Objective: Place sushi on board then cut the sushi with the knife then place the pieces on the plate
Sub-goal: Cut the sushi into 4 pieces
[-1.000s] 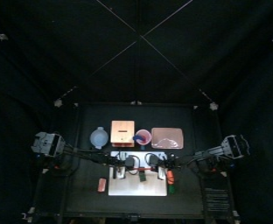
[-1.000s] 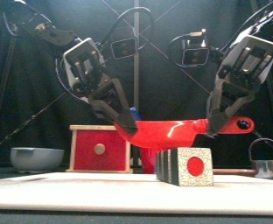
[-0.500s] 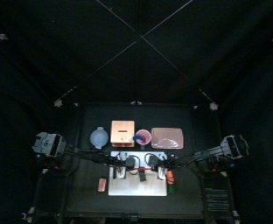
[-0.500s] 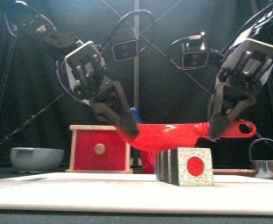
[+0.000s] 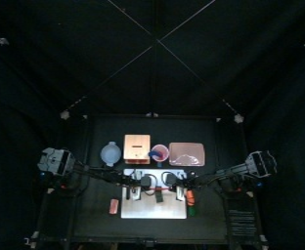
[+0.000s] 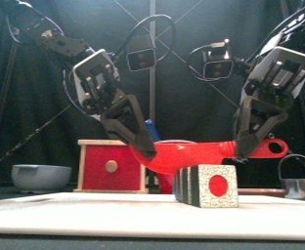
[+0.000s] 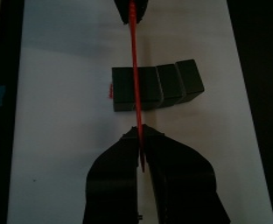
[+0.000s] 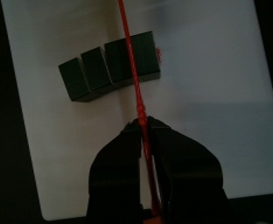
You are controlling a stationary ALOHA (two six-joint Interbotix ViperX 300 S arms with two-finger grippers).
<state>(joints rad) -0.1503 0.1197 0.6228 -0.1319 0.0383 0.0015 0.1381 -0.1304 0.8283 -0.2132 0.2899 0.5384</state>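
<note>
A dark green sushi roll point(image 6: 207, 186) with a red-dotted white end lies on the white cutting board point(image 6: 103, 210). In the wrist views it shows as four joined blocks point(image 7: 157, 86) point(image 8: 108, 66). Just above it hangs a red toy knife point(image 6: 195, 151), level and held at both ends. My left gripper point(image 6: 145, 151) is shut on one end and my right gripper point(image 6: 242, 151) on the handle end. Seen edge on, the blade point(image 7: 132, 70) point(image 8: 129, 61) crosses the roll. From above, both grippers point(image 5: 140, 182) point(image 5: 175, 182) meet over the board point(image 5: 155, 210).
Behind the board stand the blue-grey bowl point(image 5: 110, 152), the wooden box with red drawer point(image 6: 112, 166), the red cup point(image 5: 159, 152) and the pink tray point(image 5: 186, 153). A small metal pot point(image 6: 299, 178) stands at the right. Small toys lie beside the board's left point(image 5: 114, 205) and right point(image 5: 191, 199) edges.
Both grippers have lowered the red knife a little toward the sushi roll. The roll has not moved.
</note>
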